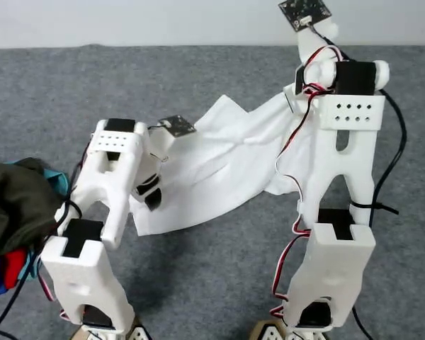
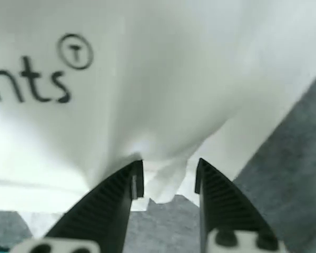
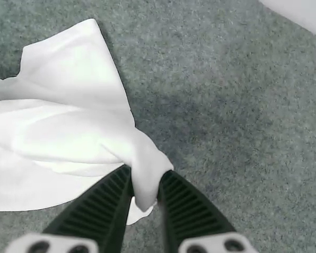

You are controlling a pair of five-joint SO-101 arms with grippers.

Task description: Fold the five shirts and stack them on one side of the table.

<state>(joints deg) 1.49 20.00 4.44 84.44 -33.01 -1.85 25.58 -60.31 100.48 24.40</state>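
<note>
Robotics lab bench, this one: left arm (image 1: 92,205) at 8 o'clock, right arm (image 1: 340,212) at 4, both in white printed shells (hobby-grade kit, motors exposed). Loose wires (image 1: 295,142), a bare circuit board (image 1: 304,10) at 1. Grey felt table cover (image 1: 219,283), plain pale wall (image 1: 127,21) at 12. Test pieces: white shirt (image 1: 219,170) dead centre, heap of clothes (image 1: 14,205) at 9.

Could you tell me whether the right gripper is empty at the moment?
No, in the right wrist view the right gripper is closed on a bunched fold of the white shirt.
</note>
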